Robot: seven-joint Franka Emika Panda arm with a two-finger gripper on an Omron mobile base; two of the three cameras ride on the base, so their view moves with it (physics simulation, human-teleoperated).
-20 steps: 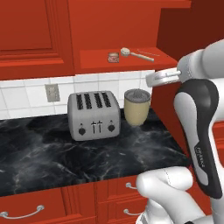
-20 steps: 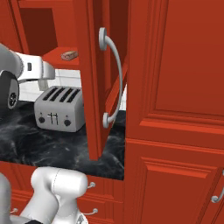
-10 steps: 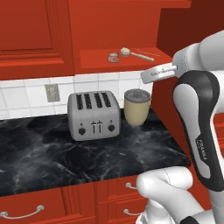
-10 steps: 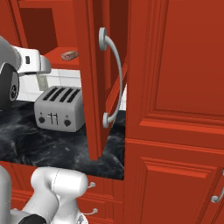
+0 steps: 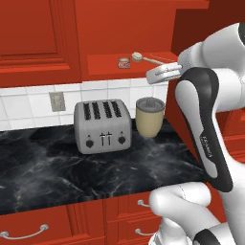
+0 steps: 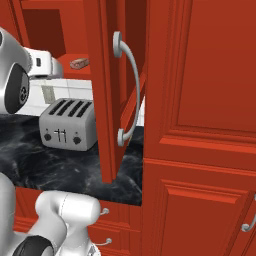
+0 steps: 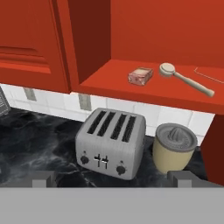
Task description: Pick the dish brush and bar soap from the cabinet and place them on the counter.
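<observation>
The bar soap (image 7: 140,76) and the dish brush (image 7: 183,79) lie side by side on the red shelf of the open cabinet (image 7: 131,89), soap to the left. The left base view shows the soap (image 5: 124,62) and brush (image 5: 139,57) on that shelf (image 5: 103,65). From the right, the soap (image 6: 79,63) peeks past the swung-out cabinet door (image 6: 106,100). My gripper (image 7: 111,178) is open with nothing between its widely spread tips. It hovers in front of and slightly below the shelf, a short way from both items; the hand (image 5: 161,73) sits right of them above the black counter (image 5: 52,167).
A silver four-slot toaster (image 5: 102,125) and a beige juicer cup (image 5: 150,116) stand on the counter under the shelf. The open door with its curved silver handle (image 6: 128,90) juts out at the right. A closed red wall cabinet (image 5: 33,33) hangs at the left.
The hand has risen and moved left, closer to the shelf edge. The soap, brush, toaster and cup have not moved. The jaws stay open.
</observation>
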